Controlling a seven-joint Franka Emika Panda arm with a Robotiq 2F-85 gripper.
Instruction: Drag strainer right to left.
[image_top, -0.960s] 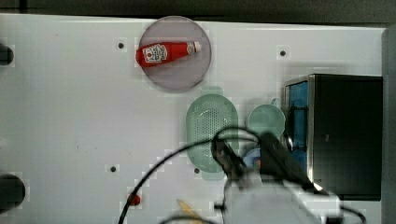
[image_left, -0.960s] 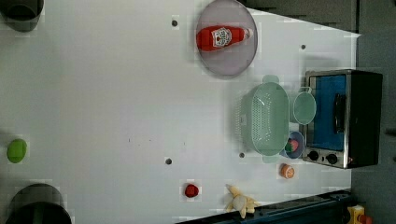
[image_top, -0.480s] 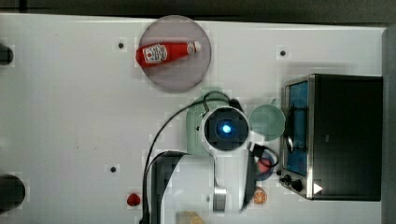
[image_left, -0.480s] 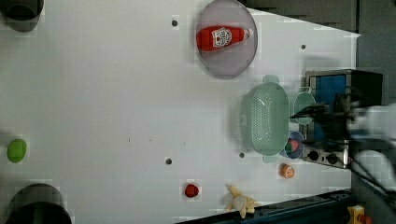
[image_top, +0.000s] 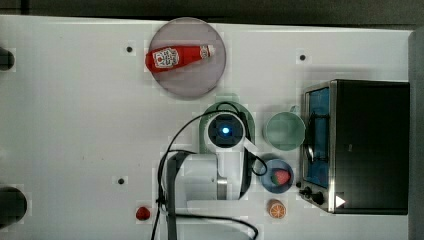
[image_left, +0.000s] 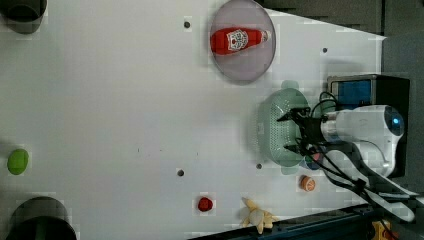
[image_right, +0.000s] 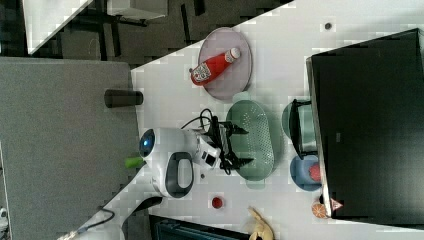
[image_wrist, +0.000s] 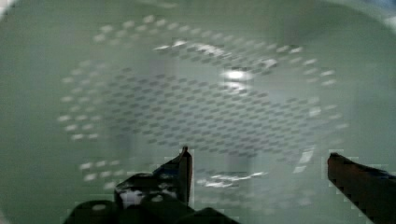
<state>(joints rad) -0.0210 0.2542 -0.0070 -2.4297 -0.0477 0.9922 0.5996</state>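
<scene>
A: Pale green plastic, pierced all over: that is what you see nearest in the wrist view, the strainer (image_wrist: 205, 93), with the two dark fingertips (image_wrist: 184, 168) spread apart over its bowl and nothing between them.

B: Are they touching it?

A: You cannot tell. In the left view the gripper (image_left: 296, 131) hangs over the strainer (image_left: 280, 127) with the jaws wide along the basket's length, but contact is not clear. In the top view the arm's white body hides most of the strainer (image_top: 206, 125); you get only a green edge and one end tab.

B: Where does the strainer sit?

A: On the white table (image_top: 75, 125), just beside the mint-green cup (image_top: 285, 131), which stands between it and the toaster oven (image_top: 367, 145) at the top view's right. A blue bowl (image_top: 277, 176) with a strawberry lies near, partly covered by the arm's cable, and an orange (image_top: 276, 209) sits below it.

B: And further out?

A: The grey plate (image_top: 187, 57) carries a ketchup bottle (image_top: 175, 56) lying on its side. In the left view, a lime-green item (image_left: 18, 161) lies at the far edge, and dark round things are cut off at the corners.
</scene>
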